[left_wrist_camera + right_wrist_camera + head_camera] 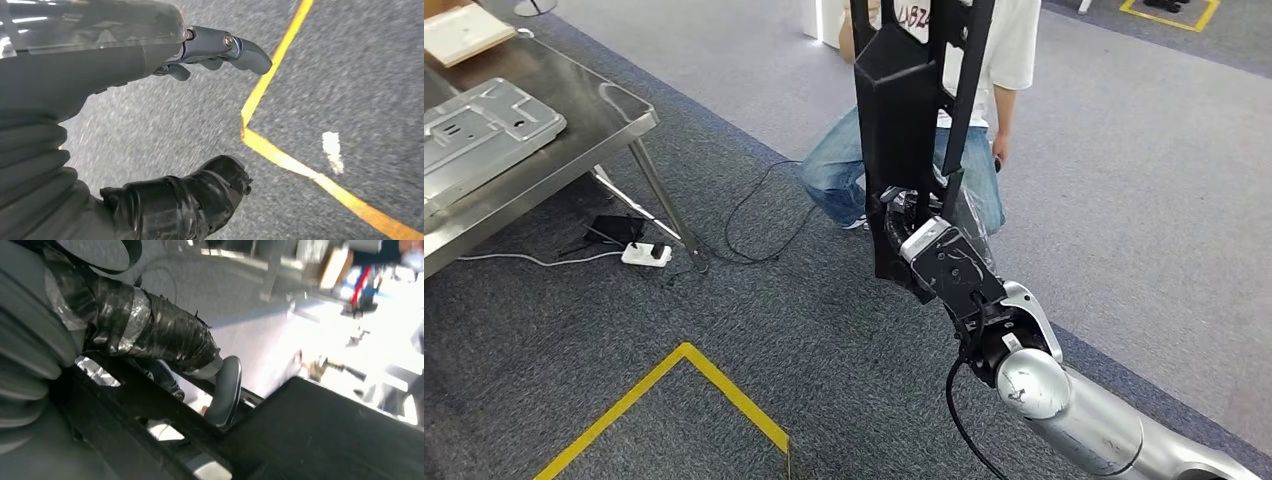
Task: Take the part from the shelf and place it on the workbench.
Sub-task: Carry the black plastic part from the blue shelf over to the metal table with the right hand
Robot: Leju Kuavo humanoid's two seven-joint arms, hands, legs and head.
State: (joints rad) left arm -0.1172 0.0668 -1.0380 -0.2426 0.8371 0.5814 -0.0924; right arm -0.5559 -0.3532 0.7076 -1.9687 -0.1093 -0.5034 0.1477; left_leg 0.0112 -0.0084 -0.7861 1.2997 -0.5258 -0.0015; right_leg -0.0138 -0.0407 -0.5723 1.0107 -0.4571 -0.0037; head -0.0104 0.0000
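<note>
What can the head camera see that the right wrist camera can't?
Only the head view shows the metal workbench with a grey panel on it, the yellow floor tape, a power strip and a person in jeans. Only the right wrist view shows the taped thumb up close. Both show the right robot hand gripping the black part.

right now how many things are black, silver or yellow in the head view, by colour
black: at least 3, the part held by the right hand, the cable on the floor, and the black object by the power strip
silver: 3, the workbench, the tray on it and the robot's arm
yellow: 1, the floor tape
total: at least 7
</note>
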